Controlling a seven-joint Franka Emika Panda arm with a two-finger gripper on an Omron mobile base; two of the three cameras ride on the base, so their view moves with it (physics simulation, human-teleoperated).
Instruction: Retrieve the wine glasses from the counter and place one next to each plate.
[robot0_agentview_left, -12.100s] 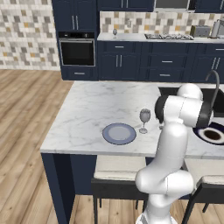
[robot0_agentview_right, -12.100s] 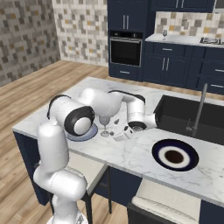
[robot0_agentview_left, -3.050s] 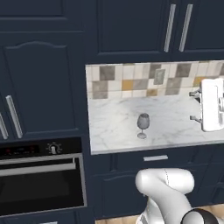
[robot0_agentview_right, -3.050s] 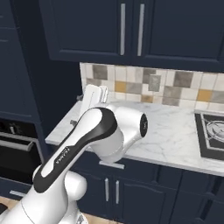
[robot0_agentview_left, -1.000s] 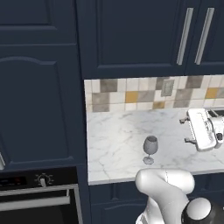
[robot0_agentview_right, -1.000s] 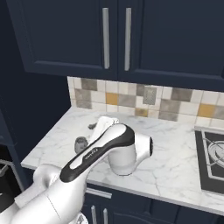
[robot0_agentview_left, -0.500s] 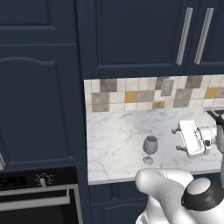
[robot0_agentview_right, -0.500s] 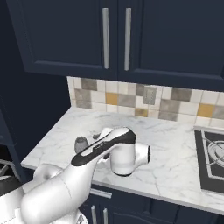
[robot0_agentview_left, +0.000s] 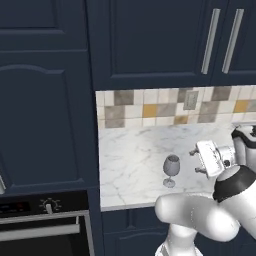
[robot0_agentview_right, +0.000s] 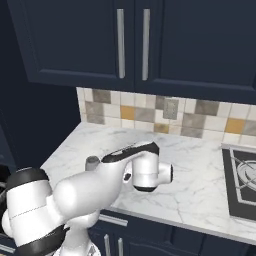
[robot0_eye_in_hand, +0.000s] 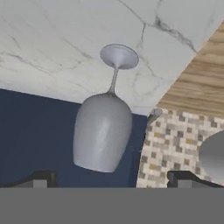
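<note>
The marble counter (robot0_agentview_left: 130, 165) is seen below navy cabinets (robot0_agentview_left: 150, 45) and a tiled wall (robot0_agentview_left: 150, 107). One empty wine glass (robot0_agentview_left: 170, 170) stands upright on it, near the front edge. The gripper (robot0_agentview_left: 192, 161) is held just right of the glass, its fingers (robot0_eye_in_hand: 41, 178) spread wide apart and pointing toward the bowl without touching it.

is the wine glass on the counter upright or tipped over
Upright: the wine glass stands on its round foot on the counter, bowl above the stem.

Navy wall cabinets (robot0_agentview_left: 150, 45) with bar handles (robot0_agentview_right: 120, 43) hang above; an oven (robot0_agentview_left: 45, 225) sits lower left; a hob (robot0_agentview_right: 242, 182) lies right.
</note>
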